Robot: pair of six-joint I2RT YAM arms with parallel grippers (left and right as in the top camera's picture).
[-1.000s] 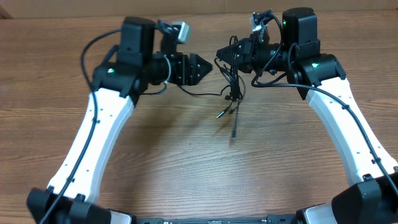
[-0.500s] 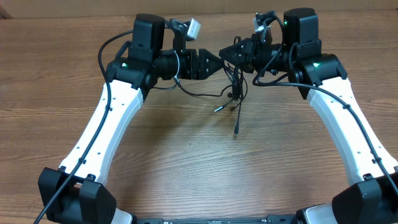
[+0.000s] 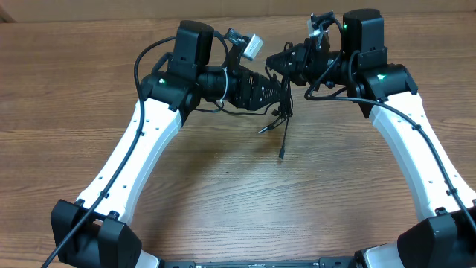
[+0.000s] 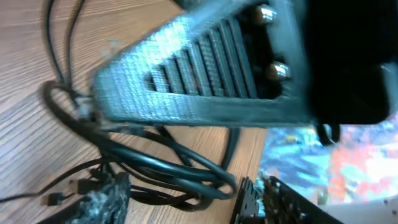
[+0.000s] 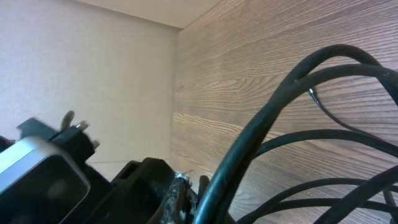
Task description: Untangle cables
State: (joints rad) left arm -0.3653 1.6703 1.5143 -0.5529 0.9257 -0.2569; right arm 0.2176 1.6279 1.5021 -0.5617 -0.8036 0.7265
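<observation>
The cables [image 3: 281,123] are a bunch of thin black cords hanging from my right gripper [image 3: 282,65], which is shut on their upper part. Their loose plug ends [image 3: 282,155] hang in the air above the wooden table. In the right wrist view the cables [image 5: 273,118] arc out from the closed gripper [image 5: 200,198]. My left gripper [image 3: 281,95] has come in from the left just under the right one. In the left wrist view its fingers [image 4: 102,200] stand apart, open, with looped cables [image 4: 180,171] between them; the right gripper's ribbed finger [image 4: 199,74] fills the top.
The wooden table [image 3: 238,201] stretches toward me below the cables. Its far edge [image 3: 89,16] runs along the top, close behind both arms. Thicker black arm wires [image 3: 327,88] loop beside the right wrist.
My left arm has swung right, from well left of the bundle to right under the right gripper, so its fingers now straddle the cables. The right gripper has held still.
</observation>
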